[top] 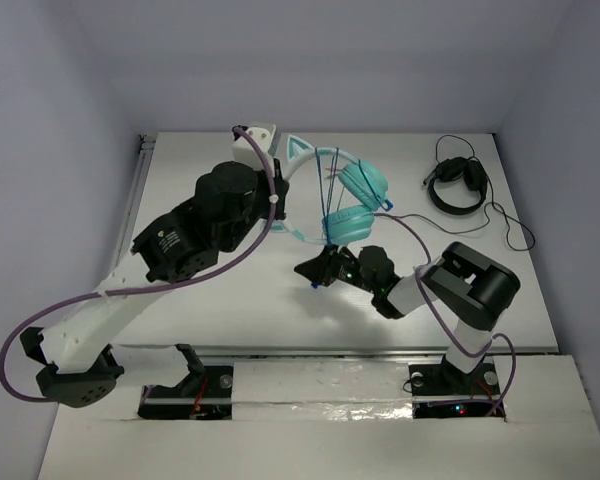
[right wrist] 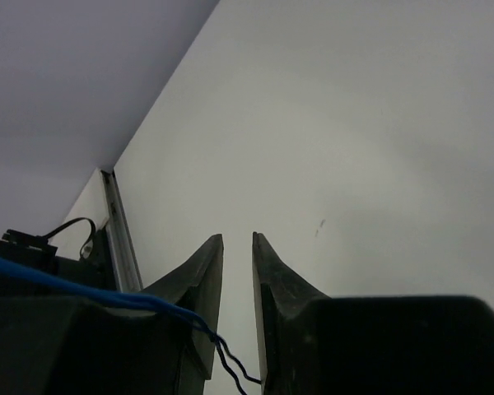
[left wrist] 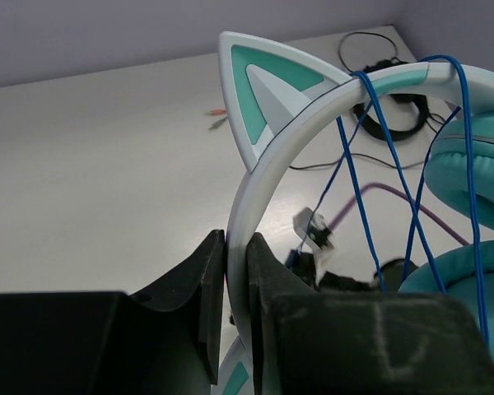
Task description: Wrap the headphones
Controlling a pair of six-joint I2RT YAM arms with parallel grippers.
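Closest to the arm bases, on the near side of the headphones (top: 352, 197), the right gripper (right wrist: 237, 239) sits low over the white table (top: 260, 312), close to the lower ear cup (top: 346, 223). Its two fingers stand almost together, with a thin slit of table showing between them. A blue cable (right wrist: 107, 295) crosses the body of one finger and drops into the root of that slit. From here I cannot tell whether the cable is actually pinched or only hanging there. A little farther in, the left gripper (left wrist: 236, 237) is clamped on the white headband (left wrist: 259, 169), one finger on each face of the band. It holds the band on the left arm's side of the headphones, just below a mint-and-white cat ear (left wrist: 267, 90). The band arches up out of that grip. The same blue cable runs across it in several loose strands that slant down toward the two teal cups, which lie on the right arm's side of the band. Whether the cups rest on the table I cannot make out. Beyond the headphones, toward the far corner on the right arm's side and well apart from them, lie smaller black headphones (top: 457, 187) with their thin black lead trailing on the table. Also beyond the headphones, a pair of small reddish cable ends (left wrist: 217, 121) lies on the table.
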